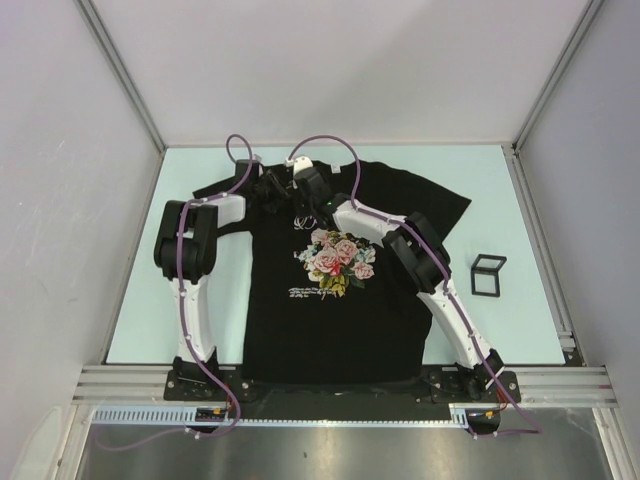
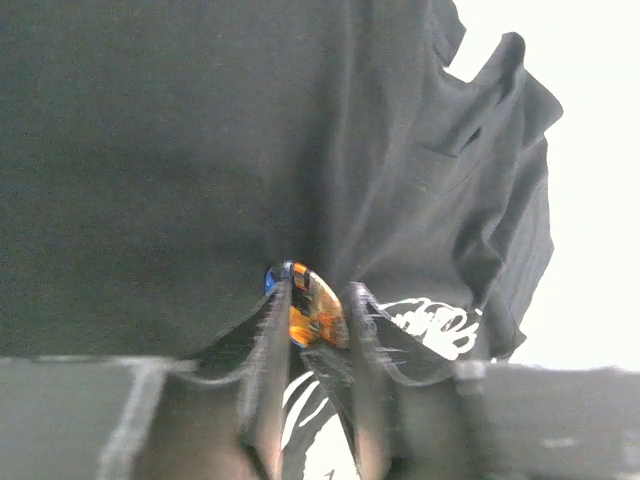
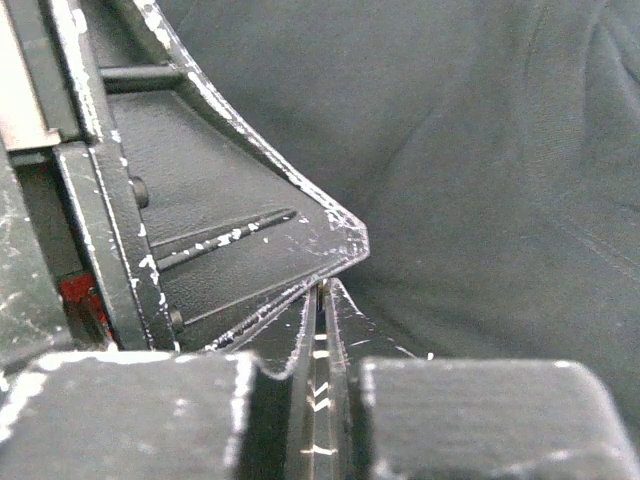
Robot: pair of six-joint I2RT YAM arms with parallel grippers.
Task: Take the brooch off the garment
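Observation:
The garment [image 1: 330,330] is a black T-shirt with a rose print [image 1: 335,258], lying flat on the table. Both grippers meet at its chest just below the collar. My left gripper [image 1: 277,190] is closing on the brooch [image 2: 316,308], an oval orange-and-blue piece showing between its fingers [image 2: 268,340] against the black cloth [image 2: 150,150]. My right gripper [image 1: 311,202] is shut, its tips [image 3: 325,292] pressed together over the cloth [image 3: 480,150], right beside the left gripper's finger [image 3: 230,230]. A tiny gold glint shows at its tips. The brooch is hidden in the top view.
A small black square frame [image 1: 488,274] stands on the pale green table [image 1: 200,170] to the right of the shirt. White walls enclose the table on three sides. White lettering on the shirt [image 2: 435,325] shows beside the left fingers.

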